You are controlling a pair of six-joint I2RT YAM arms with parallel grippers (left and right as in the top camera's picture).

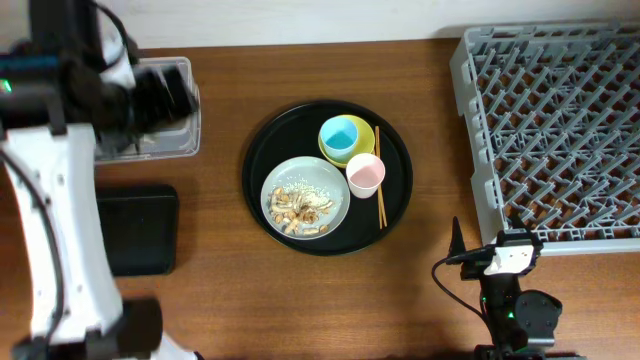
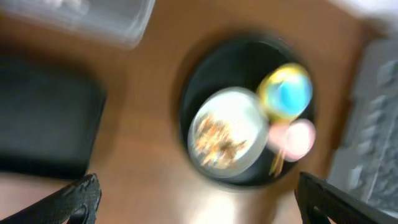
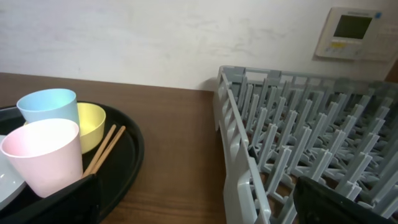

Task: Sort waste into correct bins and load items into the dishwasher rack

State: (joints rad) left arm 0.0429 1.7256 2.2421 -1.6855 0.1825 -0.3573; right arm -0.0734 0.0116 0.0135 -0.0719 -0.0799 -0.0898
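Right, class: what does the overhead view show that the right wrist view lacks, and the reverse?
Only overhead: the clear box, the flat black tray and the scraps on the plate. Only right wrist: a wall panel with a small screen. Both: the blue cup, pink cup, yellow bowl, chopsticks and grey rack.

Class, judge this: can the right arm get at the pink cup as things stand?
Probably yes: the pink cup stands at the tray's edge nearest the open right gripper, with bare table between; only chopsticks lie beside it.
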